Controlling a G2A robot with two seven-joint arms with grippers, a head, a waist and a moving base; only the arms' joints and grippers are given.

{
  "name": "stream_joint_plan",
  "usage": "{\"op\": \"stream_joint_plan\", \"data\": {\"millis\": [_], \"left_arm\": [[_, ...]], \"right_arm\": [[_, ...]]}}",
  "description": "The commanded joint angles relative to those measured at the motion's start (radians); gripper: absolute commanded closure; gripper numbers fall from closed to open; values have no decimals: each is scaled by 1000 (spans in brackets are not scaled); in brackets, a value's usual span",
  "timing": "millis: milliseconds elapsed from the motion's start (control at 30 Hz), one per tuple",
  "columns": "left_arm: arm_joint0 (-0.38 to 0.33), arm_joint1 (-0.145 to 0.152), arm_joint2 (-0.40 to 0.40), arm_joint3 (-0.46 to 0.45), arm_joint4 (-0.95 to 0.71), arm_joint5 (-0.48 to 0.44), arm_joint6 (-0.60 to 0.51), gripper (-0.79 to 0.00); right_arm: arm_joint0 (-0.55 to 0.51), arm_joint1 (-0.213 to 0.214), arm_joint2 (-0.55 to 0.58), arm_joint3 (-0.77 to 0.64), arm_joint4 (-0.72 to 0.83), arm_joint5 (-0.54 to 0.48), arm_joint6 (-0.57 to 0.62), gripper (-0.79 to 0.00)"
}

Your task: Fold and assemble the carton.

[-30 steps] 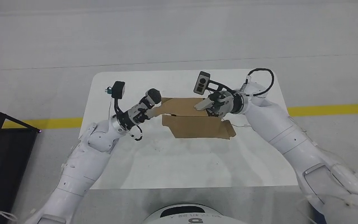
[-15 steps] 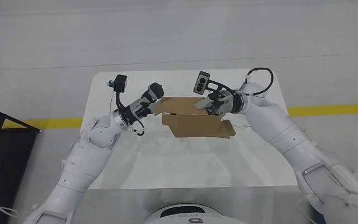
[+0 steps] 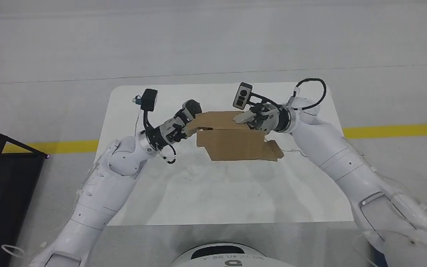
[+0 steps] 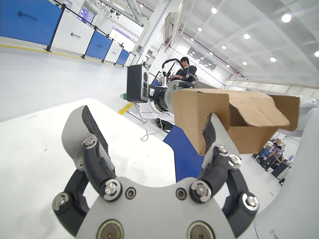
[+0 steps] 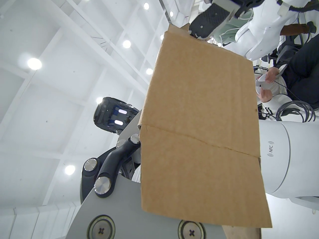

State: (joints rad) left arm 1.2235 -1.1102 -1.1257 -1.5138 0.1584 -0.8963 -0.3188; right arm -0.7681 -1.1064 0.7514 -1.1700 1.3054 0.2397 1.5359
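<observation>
Carton point(image 3: 237, 140) hangs in the air over the far half of the counter point(image 3: 167, 193), a little toward the right edge. We see brown cardboard partly opened out from flat. In the left wrist view it point(image 4: 192, 115) is a hollow sleeve with its near end open and a flap point(image 4: 284, 110) sticking out, clear of the counter.

We find the right gripper point(image 3: 248, 119) at the carton's far edge near the right end. Its jaws look clamped on the cardboard there. From its own wrist view a broad creased panel point(image 5: 199, 125) lies across the jaws and hides their tips.

We find the left gripper point(image 3: 195, 121) at the carton's left end. Its jaws stand wide apart point(image 4: 147, 113) and grip nothing. One pad point(image 4: 208, 128) rests against the carton's near corner, and the other pad point(image 4: 96, 130) stands over bare counter. The right wrist view shows that same ribbed pad point(image 5: 211, 18) touching the far corner of the panel.

Beyond the counter's left and right edges we see a yellow line point(image 3: 67, 145) running across the floor.
</observation>
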Motion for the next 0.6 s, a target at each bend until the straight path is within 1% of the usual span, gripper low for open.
{"op": "stream_joint_plan", "data": {"millis": [0, 200, 333, 567], "left_arm": [[2, 0, -3, -2, 6, 0, 6, -785], [8, -2, -11, -7, 33, 6, 24, -785], [12, -3, -23, 8, 35, 19, 42, -785], [26, 1, -54, 25, 33, 2, 53, -785]], "right_arm": [[3, -4, -1, 10, 2, 0, 0, 0], [18, -18, -12, 49, -28, -5, 0, 0], [23, -26, -9, 67, -28, -9, 0, 0], [26, -33, 5, 91, -39, -12, 0, 0]]}}
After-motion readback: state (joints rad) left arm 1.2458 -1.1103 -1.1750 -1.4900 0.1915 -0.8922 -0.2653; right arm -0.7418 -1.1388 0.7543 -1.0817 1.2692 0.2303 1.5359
